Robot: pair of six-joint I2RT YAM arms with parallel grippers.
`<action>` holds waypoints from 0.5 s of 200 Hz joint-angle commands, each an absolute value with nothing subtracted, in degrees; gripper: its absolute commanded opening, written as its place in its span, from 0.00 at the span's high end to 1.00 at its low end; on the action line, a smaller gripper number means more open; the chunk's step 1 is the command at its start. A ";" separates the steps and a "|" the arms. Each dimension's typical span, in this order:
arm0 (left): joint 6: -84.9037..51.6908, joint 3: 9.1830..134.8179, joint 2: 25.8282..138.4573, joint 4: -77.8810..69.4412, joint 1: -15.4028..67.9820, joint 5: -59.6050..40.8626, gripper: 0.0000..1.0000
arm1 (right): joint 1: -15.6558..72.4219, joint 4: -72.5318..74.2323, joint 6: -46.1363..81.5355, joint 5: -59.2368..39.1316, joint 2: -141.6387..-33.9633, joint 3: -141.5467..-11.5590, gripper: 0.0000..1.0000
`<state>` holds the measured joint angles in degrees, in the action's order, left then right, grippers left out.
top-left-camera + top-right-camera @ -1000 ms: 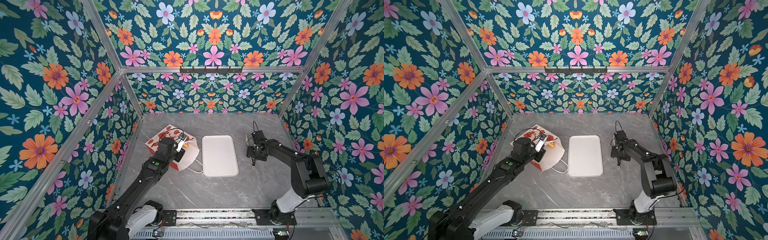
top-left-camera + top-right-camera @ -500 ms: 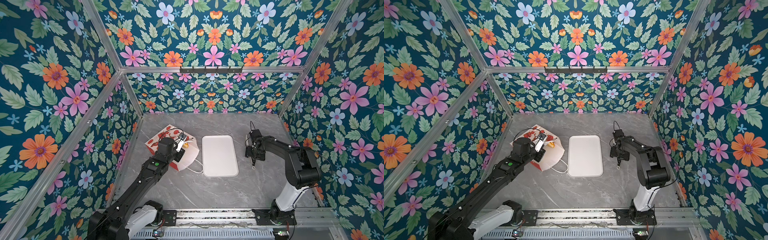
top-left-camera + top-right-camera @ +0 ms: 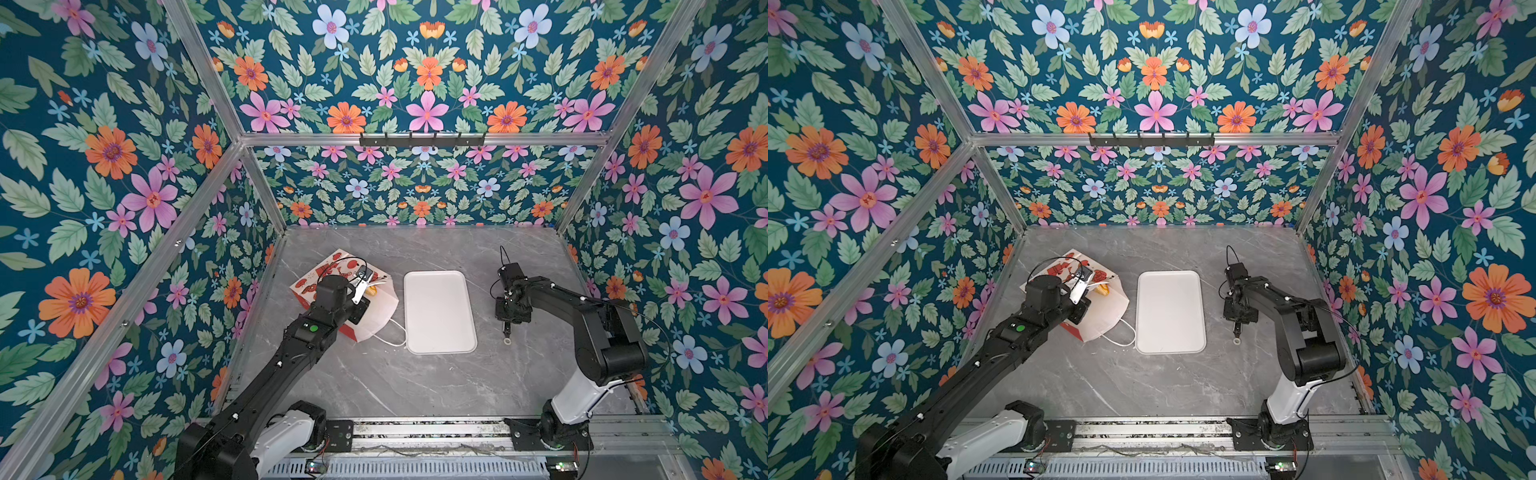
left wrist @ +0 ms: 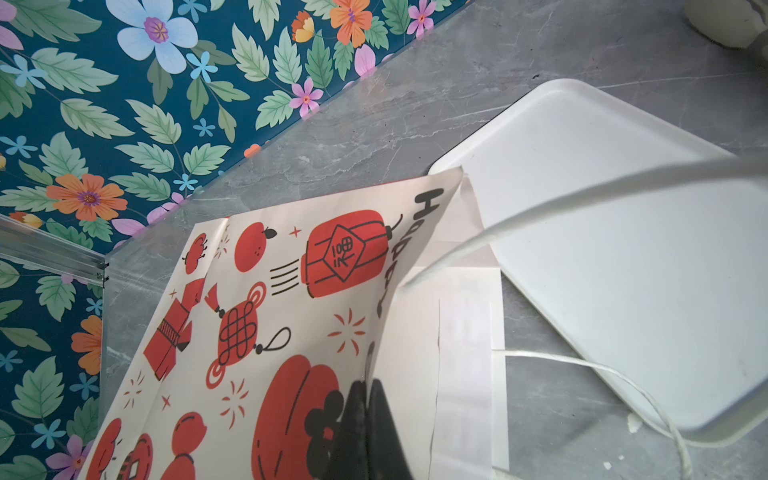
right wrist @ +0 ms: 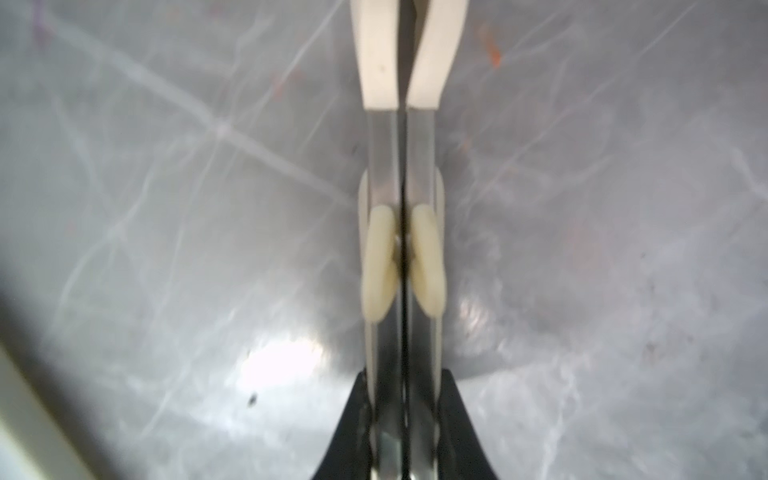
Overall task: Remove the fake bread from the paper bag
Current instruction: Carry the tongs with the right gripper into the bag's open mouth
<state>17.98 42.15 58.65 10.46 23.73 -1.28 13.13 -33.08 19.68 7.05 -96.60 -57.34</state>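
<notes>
Presently: paper bag (image 3: 380, 320) lying on desk (image 3: 415, 386) at 9 o'clock of white tray (image 3: 438, 311), fake bread (image 3: 372, 290) inside its mouth; left hand (image 4: 365, 399) clamped on bag's upper edge; right hand (image 5: 403, 415) clamped on closed tongs (image 5: 384, 166).

The paper bag (image 3: 305, 284) lay on its side on the tabletop (image 3: 415, 382), left of centre of the frame. Its cream face, printed with red lanterns, knots and fruit, was turned up, with a red side panel along its lower edge. Its white-lined mouth gaped toward the lower right, and a white cord handle (image 4: 598, 365) trailed out. A glossy yellow piece of fake bread (image 3: 372, 289) showed just inside the mouth.
</notes>
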 commanded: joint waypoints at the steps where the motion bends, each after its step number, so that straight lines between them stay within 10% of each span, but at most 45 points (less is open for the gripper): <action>1: 17.84 42.32 58.61 9.42 23.65 -0.88 1.00 | 17.61 -34.79 14.43 11.71 -92.46 -57.35 0.84; 100: 17.64 42.45 58.52 9.40 23.76 -1.57 1.00 | 39.40 -32.64 3.93 -17.40 -74.07 -58.14 0.86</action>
<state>17.98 42.15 58.67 10.48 23.73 -1.39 34.02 -33.23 9.63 -9.50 -74.08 -56.34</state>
